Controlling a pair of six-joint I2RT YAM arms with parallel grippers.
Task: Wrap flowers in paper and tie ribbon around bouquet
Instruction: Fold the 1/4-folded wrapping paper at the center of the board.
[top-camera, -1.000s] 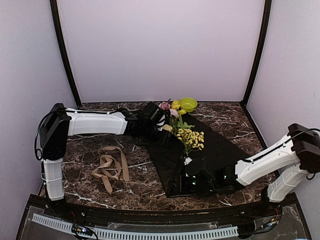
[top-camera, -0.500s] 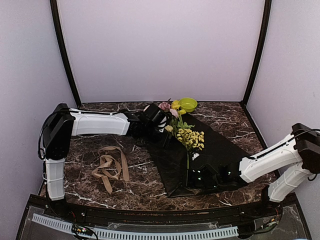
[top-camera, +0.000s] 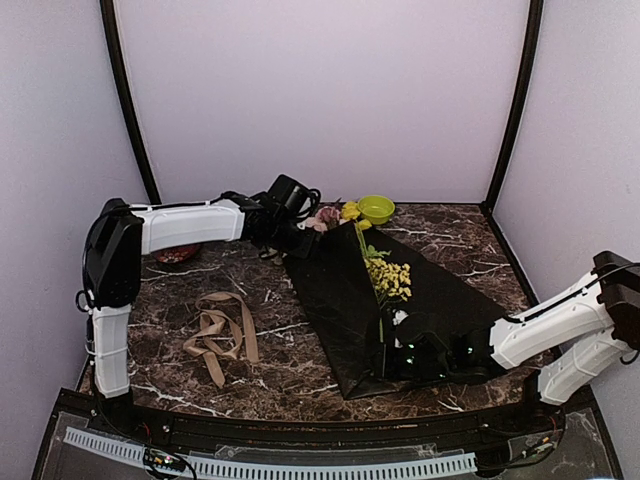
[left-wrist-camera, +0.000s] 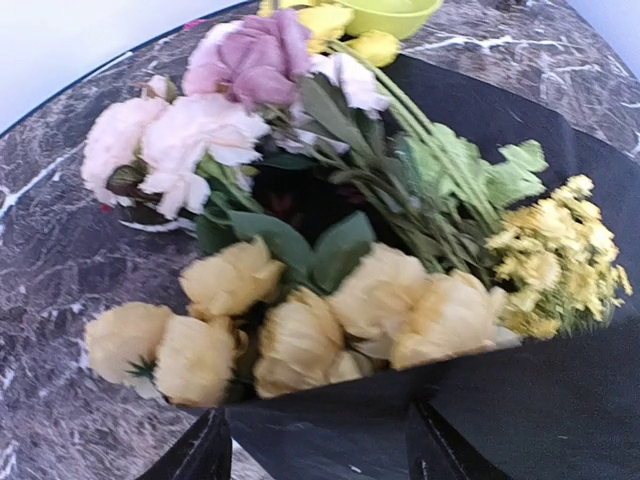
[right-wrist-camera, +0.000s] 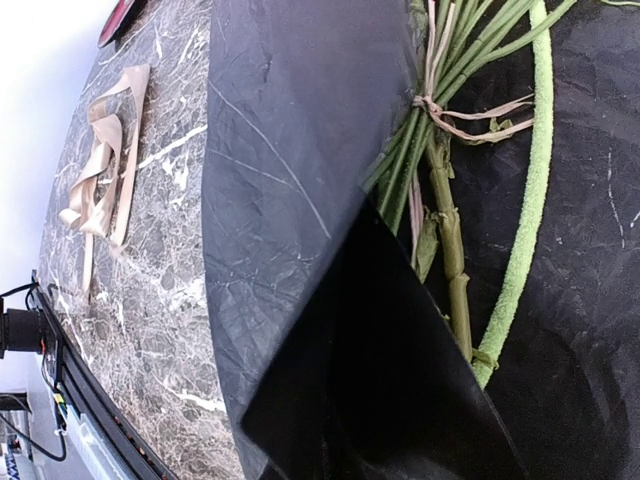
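Observation:
The flowers (top-camera: 352, 222) lie on the black paper (top-camera: 430, 295), with the blooms at the far end and the stems (right-wrist-camera: 447, 250) running toward me. My left gripper (top-camera: 299, 242) is at the paper's far left corner. In the left wrist view its jaws (left-wrist-camera: 320, 455) stand apart with the paper's edge (left-wrist-camera: 330, 420) between them, just below the yellow blooms (left-wrist-camera: 300, 335). My right gripper (top-camera: 384, 352) is shut on the paper's near corner. A folded black flap (right-wrist-camera: 370, 380) rises over the stem ends and hides the fingers. The ribbon (top-camera: 220, 335) lies bunched on the table to the left.
A green bowl (top-camera: 377, 208) stands at the back, just behind the blooms. A small red thing (top-camera: 178, 255) lies under the left arm's forearm. The marbled tabletop (top-camera: 270, 375) shows between the ribbon and the paper. Black posts and pale walls close in the table.
My right gripper has shut on the paper's near corner and drawn slightly right. My left arm has pulled back toward the far left, and the paper's left side is now folded up over part of the flowers.

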